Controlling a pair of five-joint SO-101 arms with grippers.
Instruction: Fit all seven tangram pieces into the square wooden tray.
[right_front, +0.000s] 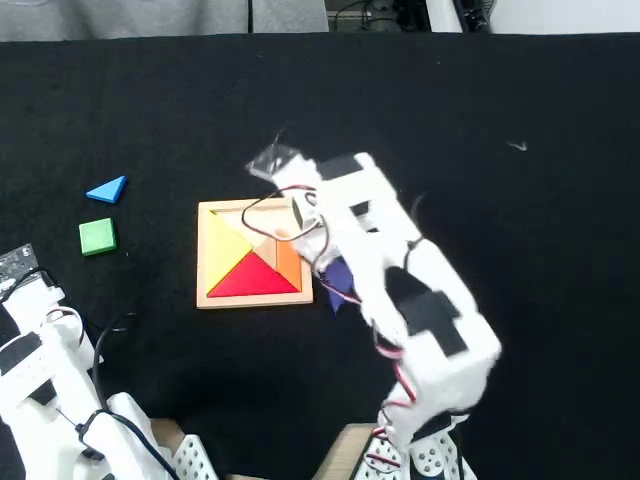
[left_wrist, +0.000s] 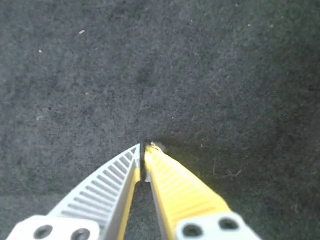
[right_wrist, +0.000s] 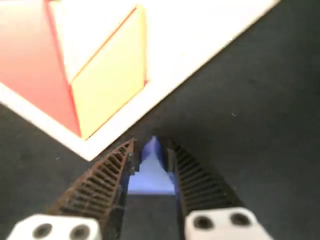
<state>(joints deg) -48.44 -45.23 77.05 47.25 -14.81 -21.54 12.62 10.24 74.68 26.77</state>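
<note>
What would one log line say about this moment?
right gripper: shut on purple piece beside tray | left gripper: shut, empty | loose: blue triangle, green square

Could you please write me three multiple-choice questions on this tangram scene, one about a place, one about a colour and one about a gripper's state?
1. Where does the green square lie relative to the wooden tray?
A. Inside it
B. Outside it, on the black cloth
C. Leaning on its rim

2. What colour is the piece between the right gripper's fingers?
A. Green
B. Blue-violet
C. Red

3. What state is the left gripper in?
A. Wide open
B. Shut on a yellow piece
C. Shut, holding nothing

Answers:
1 B: in the high view it sits on the cloth apart from the tray, near the blue triangle.
2 B: the right wrist view shows that colour between the fingers.
3 C: its fingertips meet over bare cloth.
</note>
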